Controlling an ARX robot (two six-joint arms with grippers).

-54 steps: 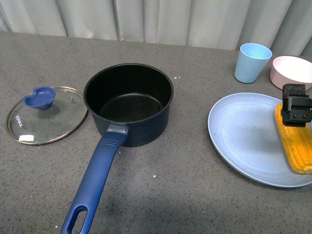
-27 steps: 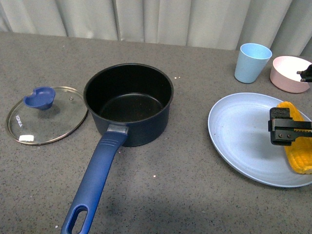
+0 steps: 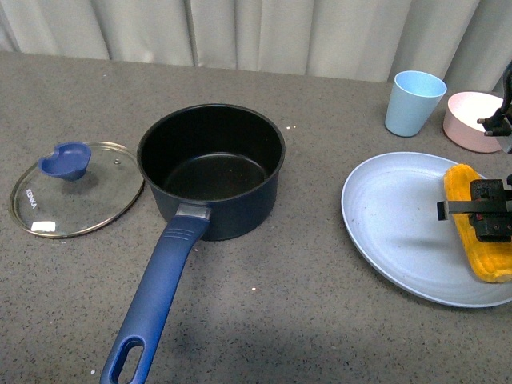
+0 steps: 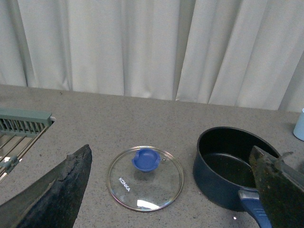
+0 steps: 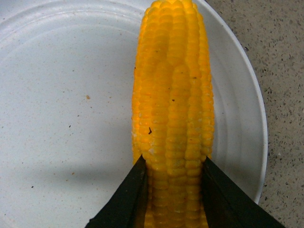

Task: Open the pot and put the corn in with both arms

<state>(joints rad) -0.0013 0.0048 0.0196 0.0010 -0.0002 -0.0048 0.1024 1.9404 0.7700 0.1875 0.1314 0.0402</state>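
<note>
Right black hand [image 5: 174,164] is clamped on both flanks of the yellow-orange corn cob [image 5: 173,85], which lies on the pale blue round plate [image 3: 392,216], well apart from the uncovered dark navy saucepan [image 3: 224,208]. I'd worry the rounded cob could roll or slip from the flat jaws when lifted. The right wrist view shows that contact. The left wrist view shows the left hand [image 4: 171,152] spread apart, pointing level towards the round glass lid [image 4: 145,178] on the grey surface [image 3: 320,304].
</note>
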